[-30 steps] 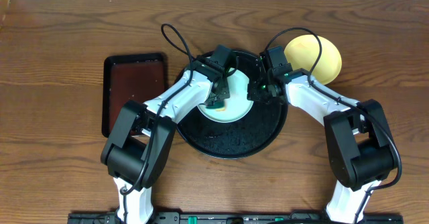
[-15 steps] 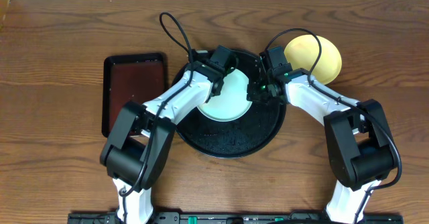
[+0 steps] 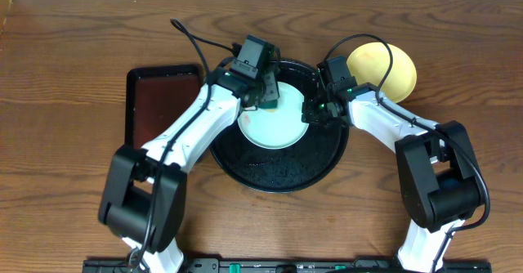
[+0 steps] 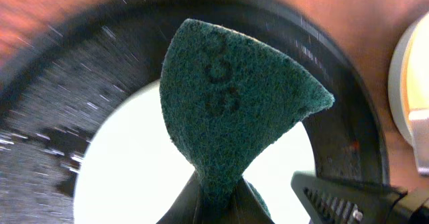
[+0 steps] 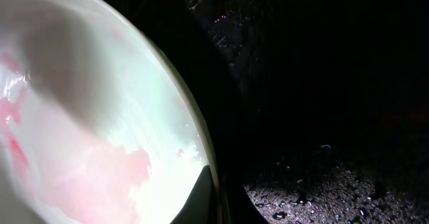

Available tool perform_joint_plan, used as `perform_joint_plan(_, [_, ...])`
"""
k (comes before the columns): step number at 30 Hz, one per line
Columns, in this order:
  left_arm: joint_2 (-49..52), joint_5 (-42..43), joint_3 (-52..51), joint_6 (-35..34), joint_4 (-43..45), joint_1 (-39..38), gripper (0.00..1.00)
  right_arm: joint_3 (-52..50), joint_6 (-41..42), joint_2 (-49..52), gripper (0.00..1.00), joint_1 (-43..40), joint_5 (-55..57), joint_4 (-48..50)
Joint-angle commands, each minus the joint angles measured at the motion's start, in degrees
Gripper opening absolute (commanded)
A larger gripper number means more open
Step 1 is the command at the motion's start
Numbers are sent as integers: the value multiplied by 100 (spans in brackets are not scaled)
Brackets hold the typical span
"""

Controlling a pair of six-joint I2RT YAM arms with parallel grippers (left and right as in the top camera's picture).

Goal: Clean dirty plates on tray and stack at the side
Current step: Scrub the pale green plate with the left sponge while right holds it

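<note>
On the black tray, the right gripper clamps the pale plate by its rim at 3 o'clock. The left gripper pinches a green scouring pad over the plate's 12 o'clock edge.

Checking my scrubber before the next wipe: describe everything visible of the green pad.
The green pad is a dark, coarse fibrous scouring sheet, folded into a fan, with dark print. Its narrow end is pinched in the shut left gripper. It sits over the pale plate on the black tray; contact cannot be told.
</note>
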Motion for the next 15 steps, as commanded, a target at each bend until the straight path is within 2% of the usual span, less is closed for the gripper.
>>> perform_joint_plan(1, [334, 511, 13, -249, -22, 24, 8, 15, 85, 133, 1, -175, 330, -15])
perform_joint_plan(4, [623, 721, 13, -251, -11, 24, 7, 15, 85, 133, 1, -175, 289, -2])
perform_joint_plan(8, [968, 542, 13, -243, 111, 33, 8, 15, 85, 133, 1, -175, 289, 22])
perform_joint_plan(12, [1180, -234, 11, -179, 31, 85, 7, 15, 81, 133, 1, -175, 289, 15])
perform_joint_plan(15, [1217, -1169, 9, 131, -146, 151, 8, 15, 81, 133, 1, -175, 291, -20])
